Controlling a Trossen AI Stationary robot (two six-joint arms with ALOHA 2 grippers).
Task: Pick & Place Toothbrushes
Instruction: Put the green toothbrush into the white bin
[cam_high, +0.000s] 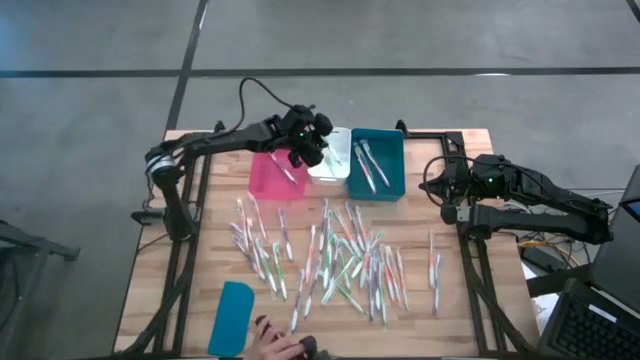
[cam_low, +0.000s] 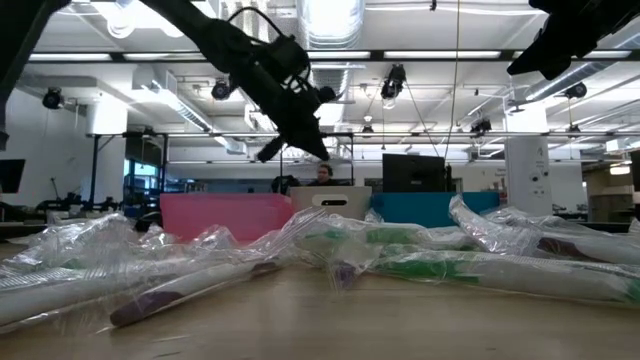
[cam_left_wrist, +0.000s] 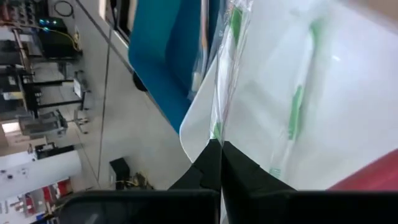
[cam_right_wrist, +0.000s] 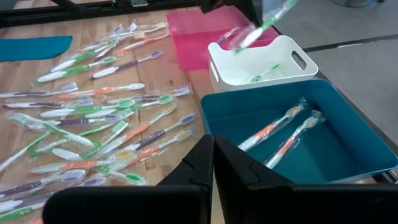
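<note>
Wooden slatted table (cam_high: 210, 270) carries dozens of wrapped toothbrushes (cam_high: 330, 262) mid-surface. Over the white plastic bin (cam_right_wrist: 261, 62) at its far edge, left gripper (cam_high: 300, 152) pinches a green-handled wrapped toothbrush (cam_right_wrist: 264, 26); right gripper (cam_high: 452, 192), closed empty, waits at the right edge.

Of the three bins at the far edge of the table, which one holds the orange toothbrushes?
The teal bin, at the right end of the row. Two wrapped orange toothbrushes lie in it; the white bin beside it holds a green one, and the pink bin is farthest left.
</note>
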